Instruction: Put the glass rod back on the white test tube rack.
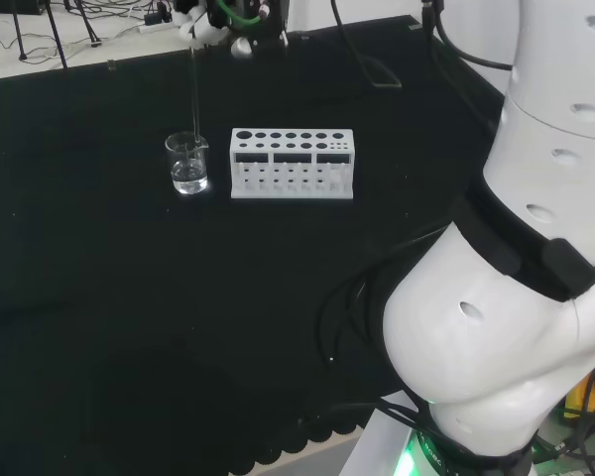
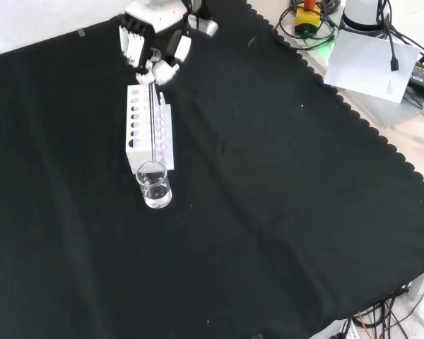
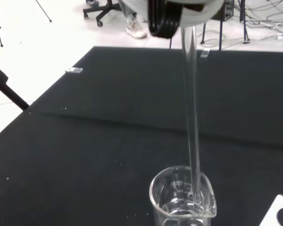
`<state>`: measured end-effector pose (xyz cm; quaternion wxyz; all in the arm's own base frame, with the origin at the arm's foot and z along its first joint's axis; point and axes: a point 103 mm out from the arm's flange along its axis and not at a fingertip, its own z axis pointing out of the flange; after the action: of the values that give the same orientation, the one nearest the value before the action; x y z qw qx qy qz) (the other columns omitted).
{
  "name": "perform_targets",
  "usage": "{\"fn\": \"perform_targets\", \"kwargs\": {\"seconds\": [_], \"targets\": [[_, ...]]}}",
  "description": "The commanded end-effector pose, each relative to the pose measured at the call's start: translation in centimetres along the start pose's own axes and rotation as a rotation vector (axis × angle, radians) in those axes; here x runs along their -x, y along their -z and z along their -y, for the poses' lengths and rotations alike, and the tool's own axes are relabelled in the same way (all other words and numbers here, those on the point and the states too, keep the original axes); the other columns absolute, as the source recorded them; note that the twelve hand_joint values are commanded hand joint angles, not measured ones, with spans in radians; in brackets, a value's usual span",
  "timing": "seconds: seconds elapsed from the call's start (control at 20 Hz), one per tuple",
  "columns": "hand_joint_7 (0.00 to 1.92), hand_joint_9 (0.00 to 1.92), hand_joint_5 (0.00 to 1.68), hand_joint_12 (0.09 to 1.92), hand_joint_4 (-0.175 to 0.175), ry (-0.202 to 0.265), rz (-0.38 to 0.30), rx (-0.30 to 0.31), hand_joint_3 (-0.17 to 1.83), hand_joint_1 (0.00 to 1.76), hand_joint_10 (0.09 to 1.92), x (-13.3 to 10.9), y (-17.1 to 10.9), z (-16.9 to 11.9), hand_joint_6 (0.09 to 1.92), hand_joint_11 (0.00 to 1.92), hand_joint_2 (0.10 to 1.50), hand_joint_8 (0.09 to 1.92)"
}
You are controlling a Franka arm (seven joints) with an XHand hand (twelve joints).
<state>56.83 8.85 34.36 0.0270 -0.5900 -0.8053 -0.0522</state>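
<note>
The hand (image 2: 152, 46) is in the air, high above the beaker, fingers curled round the top of the glass rod (image 1: 195, 94), pinching it upright. In the head view the rod hangs straight down from about 12 o'clock, and its lower end is inside the small glass beaker (image 1: 187, 164). The wrist view shows the rod's tip dipping past the beaker's rim, with a little clear liquid in the bottom.

The white test tube rack (image 1: 292, 164) stands just beside the beaker, at its 3 o'clock in the head view, apart from it by a narrow gap. In the front view the rack lies at the beaker's 12 o'clock, directly between beaker and hand, and the rod crosses in front of its holes. The rack's top holes look open.

The arm's big white links (image 1: 516, 297) crowd the head view's right side. Cables and a yellow device (image 2: 307, 18) lie off the cloth at 1 o'clock in the front view.
</note>
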Motion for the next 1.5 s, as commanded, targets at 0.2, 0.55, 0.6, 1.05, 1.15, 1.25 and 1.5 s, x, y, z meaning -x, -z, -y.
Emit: {"fn": "perform_targets", "kwargs": {"seconds": [0.2, 0.55, 0.6, 1.05, 1.15, 1.25, 1.5], "targets": [[1.1, 1.67, 1.04, 1.02, -0.175, -0.07, 0.01, 0.037, 0.47, 1.29, 0.95, 2.8, 4.8, 4.5, 0.7, 1.35, 0.85, 1.21], [1.1, 1.67, 1.04, 1.02, -0.175, -0.132, 0.025, 0.046, 0.47, 1.29, 0.95, 5.7, 6.0, 7.1, 0.7, 1.35, 0.86, 1.21], [1.1, 1.67, 1.04, 1.02, -0.175, -0.144, 0.027, 0.049, 0.47, 1.29, 0.95, 6.2, 6.2, 7.5, 0.7, 1.35, 0.86, 1.21], [1.1, 1.67, 1.04, 1.02, -0.175, -0.235, 0.048, 0.055, 0.47, 1.29, 0.95, 10.4, 6.7, 11.1, 0.7, 1.35, 0.86, 1.21], [1.1, 1.67, 1.04, 1.02, -0.175, -0.249, 0.05, 0.051, 0.47, 1.29, 0.95, 11.1, 6.5, 11.6, 0.7, 1.35, 0.86, 1.21], [1.1, 1.67, 1.04, 1.02, -0.175, -0.261, 0.051, 0.044, 0.46, 1.29, 0.95, 11.6, 6.2, 12.1, 0.7, 1.35, 0.86, 1.21], [1.1, 1.67, 1.04, 1.02, -0.175, -0.263, 0.041, 0.037, 0.46, 1.29, 0.95, 12.0, 5.3, 12.4, 0.7, 1.35, 0.86, 1.21]]}}
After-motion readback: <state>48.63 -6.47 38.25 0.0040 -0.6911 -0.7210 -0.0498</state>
